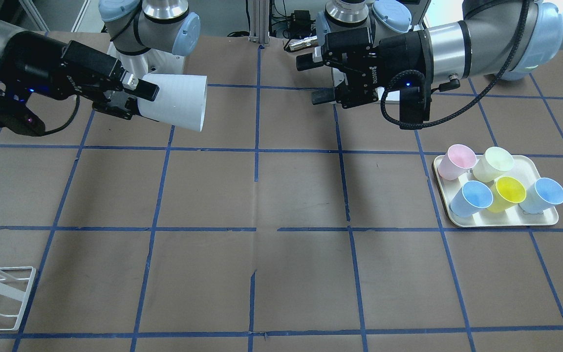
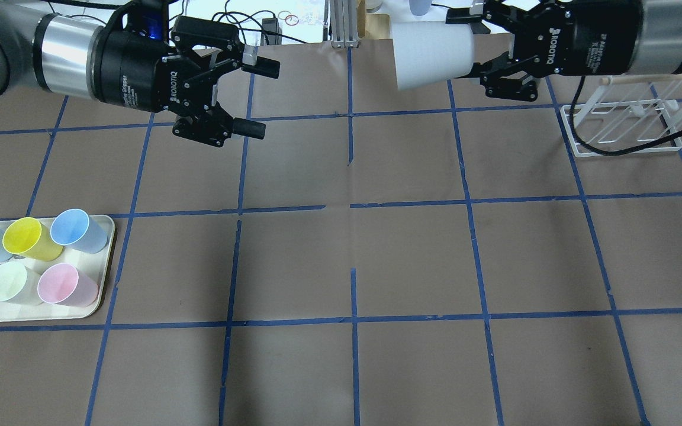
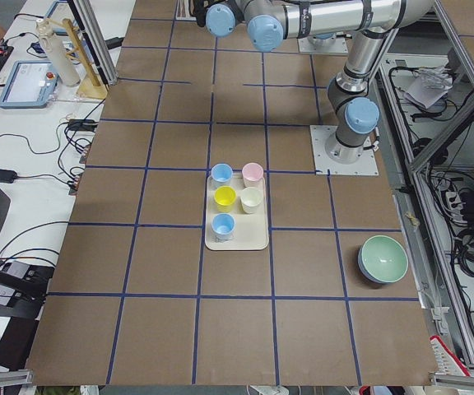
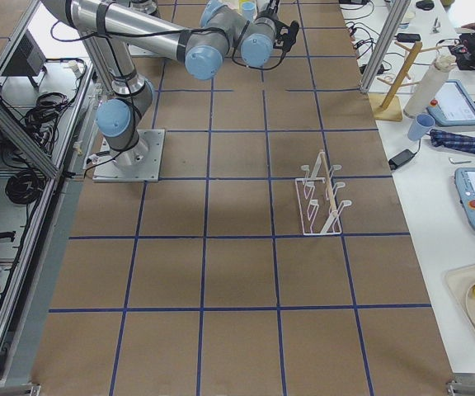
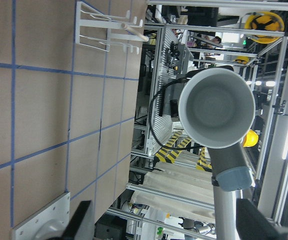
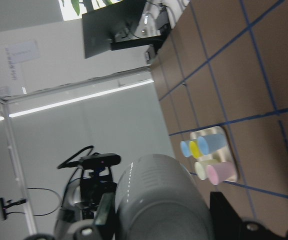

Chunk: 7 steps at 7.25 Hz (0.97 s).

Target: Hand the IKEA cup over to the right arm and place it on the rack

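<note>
Held out over the table, the IKEA cup [image 2: 430, 53] lies on its side in the right gripper [image 2: 476, 47], whose two black fingers are clamped across the narrow base end. The wide mouth points toward the left gripper [image 2: 260, 97], which hangs well apart from the cup with its jaws spread and nothing between them. The left wrist camera looks straight into the bare grey interior of the cup. The white wire rack [image 2: 628, 151] stands on the table near the right gripper, on that arm's side, while five coloured cups sit on a cream tray [image 2: 21, 310] at the far left. The tumbler looks light, thin-walled and smooth, so it would likely weigh little on the arm, but it could flex under a hard squeeze. Its taper might also let it creep out of a loose pinch. The hold near the base seems the sound one, since the floor of the cup should stiffen the wall there. It also leaves the open rim free to slide over a rack peg, the step that appears to remain
</note>
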Tool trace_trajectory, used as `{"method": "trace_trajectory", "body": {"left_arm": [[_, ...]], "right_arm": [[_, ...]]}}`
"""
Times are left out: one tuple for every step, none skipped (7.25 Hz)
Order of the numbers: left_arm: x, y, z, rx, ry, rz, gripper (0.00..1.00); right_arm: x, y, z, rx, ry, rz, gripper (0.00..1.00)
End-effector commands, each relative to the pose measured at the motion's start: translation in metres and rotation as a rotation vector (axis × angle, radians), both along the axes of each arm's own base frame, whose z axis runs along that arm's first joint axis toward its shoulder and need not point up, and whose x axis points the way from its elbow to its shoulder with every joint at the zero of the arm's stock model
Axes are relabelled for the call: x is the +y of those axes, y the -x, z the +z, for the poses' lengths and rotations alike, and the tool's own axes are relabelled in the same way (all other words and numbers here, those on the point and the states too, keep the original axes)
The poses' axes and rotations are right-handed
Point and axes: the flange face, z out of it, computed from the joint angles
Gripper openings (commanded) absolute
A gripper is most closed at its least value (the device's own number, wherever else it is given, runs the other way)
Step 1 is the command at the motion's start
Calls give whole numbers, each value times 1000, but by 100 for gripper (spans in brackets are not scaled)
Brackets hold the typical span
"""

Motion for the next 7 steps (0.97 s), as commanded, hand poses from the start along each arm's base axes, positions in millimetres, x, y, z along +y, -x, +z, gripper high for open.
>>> {"method": "trace_trajectory", "body": {"left_arm": [[3,-6,-8,-308,-47,-33,100],[7,-4,1,-383,-73,9,100],[12,-8,8,-499,-46,25,100],[25,-23,13,-705,-22,-1,100],[28,-33,11,-821,-16,-16,100],[14,-41,7,-890,49,9,100],[7,-43,10,-973,119,57,100]], "right_arm": [[9,25,22,388,-11,101,0],[14,34,36,540,7,134,0],[19,43,49,715,44,153,0],[23,51,50,830,83,213,0],[28,65,55,1007,133,283,0],[28,74,58,1102,152,304,0],[20,80,54,1160,213,335,0]]}}
